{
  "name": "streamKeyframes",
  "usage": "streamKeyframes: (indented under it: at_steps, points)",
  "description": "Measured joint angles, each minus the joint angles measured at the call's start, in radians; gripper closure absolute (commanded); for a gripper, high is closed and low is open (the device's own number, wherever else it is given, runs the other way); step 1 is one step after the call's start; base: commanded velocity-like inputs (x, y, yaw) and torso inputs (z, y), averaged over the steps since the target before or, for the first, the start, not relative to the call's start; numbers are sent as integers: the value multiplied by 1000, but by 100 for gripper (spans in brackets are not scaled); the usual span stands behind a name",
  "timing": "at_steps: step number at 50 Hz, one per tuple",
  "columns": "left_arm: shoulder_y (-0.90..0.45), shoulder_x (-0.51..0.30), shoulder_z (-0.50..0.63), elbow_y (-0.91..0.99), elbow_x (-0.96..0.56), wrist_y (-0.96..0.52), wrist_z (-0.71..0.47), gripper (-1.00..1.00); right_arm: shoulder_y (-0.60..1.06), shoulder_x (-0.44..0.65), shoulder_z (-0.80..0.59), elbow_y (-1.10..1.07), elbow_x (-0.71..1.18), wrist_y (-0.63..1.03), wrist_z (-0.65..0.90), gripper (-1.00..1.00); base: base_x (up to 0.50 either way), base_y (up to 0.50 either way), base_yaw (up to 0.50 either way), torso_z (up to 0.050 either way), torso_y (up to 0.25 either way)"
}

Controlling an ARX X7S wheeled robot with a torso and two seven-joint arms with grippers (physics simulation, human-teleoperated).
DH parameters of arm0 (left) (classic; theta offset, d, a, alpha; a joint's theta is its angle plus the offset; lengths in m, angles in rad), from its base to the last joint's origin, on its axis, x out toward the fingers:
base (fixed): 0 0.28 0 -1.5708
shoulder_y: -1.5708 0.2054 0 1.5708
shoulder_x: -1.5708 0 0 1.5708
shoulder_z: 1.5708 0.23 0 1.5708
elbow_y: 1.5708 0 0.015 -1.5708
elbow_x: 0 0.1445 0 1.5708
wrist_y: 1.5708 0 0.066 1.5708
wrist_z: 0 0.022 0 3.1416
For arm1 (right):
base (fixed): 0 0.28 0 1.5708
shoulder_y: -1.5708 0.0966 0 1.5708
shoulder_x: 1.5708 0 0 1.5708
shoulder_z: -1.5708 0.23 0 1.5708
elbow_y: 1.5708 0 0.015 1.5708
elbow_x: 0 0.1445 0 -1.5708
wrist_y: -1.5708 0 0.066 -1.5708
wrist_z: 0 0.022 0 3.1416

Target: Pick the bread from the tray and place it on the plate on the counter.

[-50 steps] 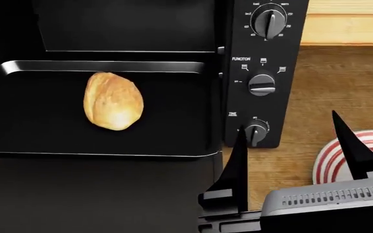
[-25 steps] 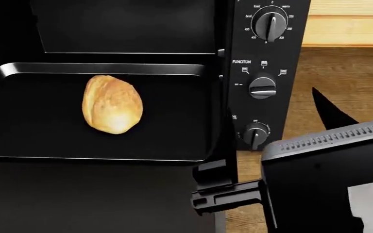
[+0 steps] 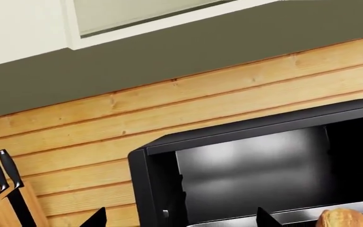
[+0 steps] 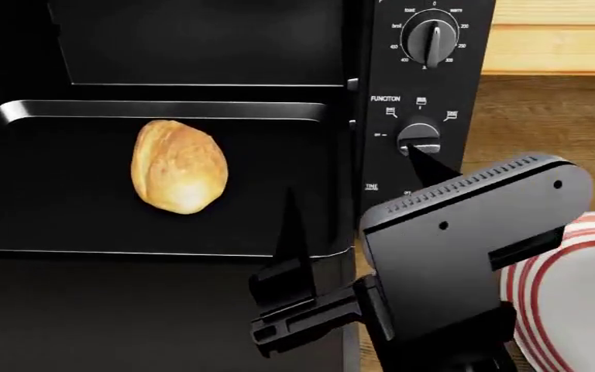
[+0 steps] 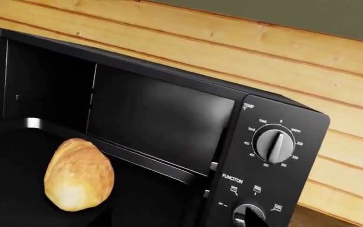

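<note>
- The bread (image 4: 179, 166) lies on the black tray (image 4: 163, 108), a bit left of the tray's middle. Nothing is touching it. Its long side points away from you and toward you.
- The tray sits pulled out of the little black oven (image 4: 421, 101), just above the open oven door (image 4: 142, 310).
- The plate (image 4: 576, 310) with red and white stripes is on the wooden counter (image 4: 545, 116), to the right of the oven. Only part of it shows, behind your right arm.
- Your job now looks like reaching for the bread. Bring your right gripper (image 4: 355, 186) left over the tray until the bread sits between the two fingers.
- Come down slowly and stop before the tips hit the tray. Watch the raised rim and the oven wall with the knobs. One finger (image 4: 290, 232) is over the tray's right end, and the other is in front of the knobs.
- Squeeze gently. The bread looks soft and round, so I think it could squash or roll away.
- Your right gripper is spread wide and holds nothing.
- Your left gripper (image 3: 178, 218) is spread wide too. Only its two dark tips show, and nothing is between them. It is off to the side of the oven.
</note>
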Motion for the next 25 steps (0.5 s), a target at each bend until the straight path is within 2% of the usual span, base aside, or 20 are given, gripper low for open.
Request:
streamKeyframes:
  at_steps: [25]
  points:
    - [6,-22,41,-9,18,29,-17,-100,101,-69,-14,134,121,8,-149,-100,0,0,0,0,0]
